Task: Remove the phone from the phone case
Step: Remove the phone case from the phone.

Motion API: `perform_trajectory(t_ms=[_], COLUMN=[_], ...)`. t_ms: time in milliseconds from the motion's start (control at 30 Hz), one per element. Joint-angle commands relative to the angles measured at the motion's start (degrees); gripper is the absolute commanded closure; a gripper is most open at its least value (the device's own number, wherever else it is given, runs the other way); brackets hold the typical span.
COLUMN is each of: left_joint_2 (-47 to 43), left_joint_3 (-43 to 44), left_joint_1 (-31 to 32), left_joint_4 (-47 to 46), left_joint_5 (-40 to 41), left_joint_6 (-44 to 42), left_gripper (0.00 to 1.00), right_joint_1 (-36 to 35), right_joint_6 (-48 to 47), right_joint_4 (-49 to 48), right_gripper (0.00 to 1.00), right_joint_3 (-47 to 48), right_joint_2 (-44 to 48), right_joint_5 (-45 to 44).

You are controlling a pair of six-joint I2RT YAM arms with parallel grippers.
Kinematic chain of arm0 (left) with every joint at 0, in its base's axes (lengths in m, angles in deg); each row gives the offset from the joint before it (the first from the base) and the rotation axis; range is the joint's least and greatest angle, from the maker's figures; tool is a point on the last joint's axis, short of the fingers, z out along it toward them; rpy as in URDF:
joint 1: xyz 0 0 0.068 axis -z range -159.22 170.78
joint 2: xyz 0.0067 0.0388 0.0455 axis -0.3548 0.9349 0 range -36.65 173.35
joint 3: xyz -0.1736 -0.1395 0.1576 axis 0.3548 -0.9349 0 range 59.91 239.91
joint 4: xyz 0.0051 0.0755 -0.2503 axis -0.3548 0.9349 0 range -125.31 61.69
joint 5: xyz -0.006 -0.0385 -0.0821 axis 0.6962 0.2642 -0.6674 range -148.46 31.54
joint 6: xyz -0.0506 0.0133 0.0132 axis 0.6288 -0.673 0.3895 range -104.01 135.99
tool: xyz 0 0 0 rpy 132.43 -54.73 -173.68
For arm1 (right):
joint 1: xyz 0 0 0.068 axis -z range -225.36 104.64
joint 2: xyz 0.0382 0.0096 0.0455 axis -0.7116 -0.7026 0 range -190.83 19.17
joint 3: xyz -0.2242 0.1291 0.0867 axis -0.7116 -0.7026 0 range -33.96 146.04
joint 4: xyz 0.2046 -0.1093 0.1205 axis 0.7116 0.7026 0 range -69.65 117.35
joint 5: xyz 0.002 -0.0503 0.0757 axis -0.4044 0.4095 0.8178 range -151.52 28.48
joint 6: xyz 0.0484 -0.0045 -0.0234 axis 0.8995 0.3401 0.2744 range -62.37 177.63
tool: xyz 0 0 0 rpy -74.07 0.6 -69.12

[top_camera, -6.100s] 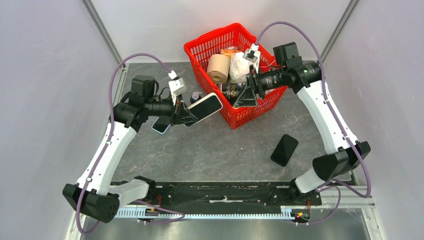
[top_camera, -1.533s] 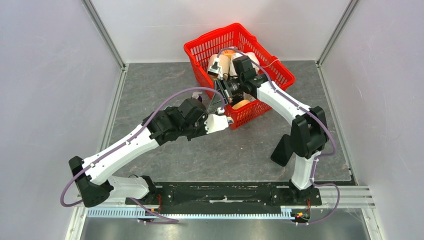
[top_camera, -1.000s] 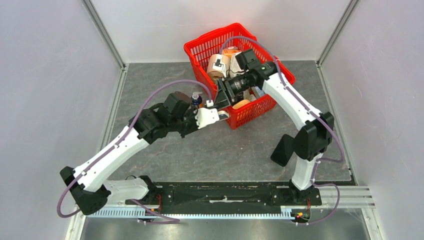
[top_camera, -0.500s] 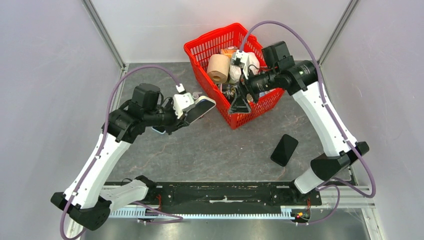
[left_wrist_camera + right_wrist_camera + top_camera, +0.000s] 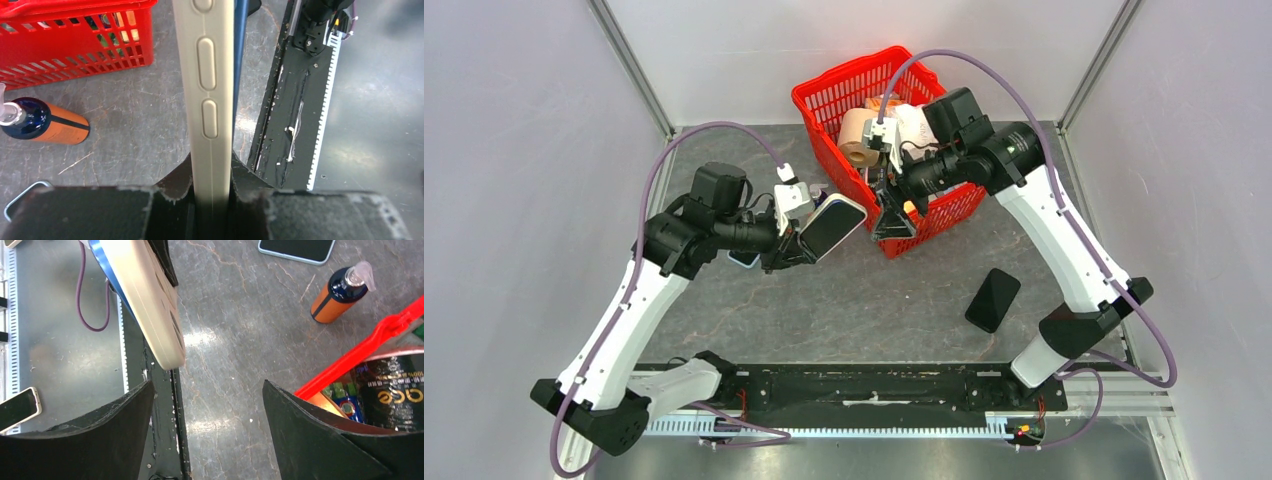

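The left tool is clamped on one end of the phone case and holds it up off the table, free end pointing towards the right arm. This is probably so that the other arm can work on the end that sticks out. In the left wrist view the cream case runs edge-on up from between the fingers, its moulded side buttons in plain sight. A thin blue strip along one side is, I judge, the phone, seated inside the case and not yet freed. The right tool hangs at the near wall of the red basket, jaws spread wide with nothing between them. It faces the case's free end, which suggests it is placed to grasp or push there. A black phone lies flat on the table well apart from the action, and another phone lies near an orange and dark blue pump bottle. No brand or writing shows on the case. There is gold print on a black packet in the basket, cut off and too partial to read.
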Motion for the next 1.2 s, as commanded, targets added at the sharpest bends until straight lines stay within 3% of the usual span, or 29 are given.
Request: perform_trajectory(t_ms=[0, 233, 333, 533, 633, 867, 1167], left_joint_2=[0.0, 0.5, 0.6, 0.4, 0.2, 0.1, 4.2], left_joint_3=[0.9, -0.6, -1.4, -2.1, -2.4, -3.6, 2.4], left_joint_1=[-0.1, -0.1, -0.1, -0.1, -0.1, -0.1, 2.8], left_joint_4=[-5.5, -7.0, -7.7, -9.0, -9.7, -8.2, 12.3], left_joint_5=[-5.4, -6.4, -6.8, -8.2, -9.2, -19.3, -21.6], left_joint_6=[3.8, 4.7, 4.9, 5.4, 5.5, -2.5, -32.6], left_gripper=[0.98, 0.98, 0.98, 0.98, 0.98, 0.98, 0.98], right_joint_1=[-1.0, -2.3, -2.5, -2.8, -2.8, -2.8, -6.6], right_joint_6=[0.1, 0.8, 0.8, -0.6, -2.5, -9.6, -16.7], right_joint_4=[-0.1, -0.2, -0.2, 0.9, 1.9, 7.7, 16.8], right_gripper=[0.15, 0.24, 0.35, 0.74, 1.00, 1.00, 1.00], right_joint_3=[4.0, 4.5, 4.4, 3.2, 2.1, 2.1, 6.0], right_joint_2=[-1.2, -2.4, -2.8, -2.9, -2.2, -0.6, -3.3], right_joint_5=[3.3, 5.1, 5.7, 6.9, 7.3, 12.2, 15.4])
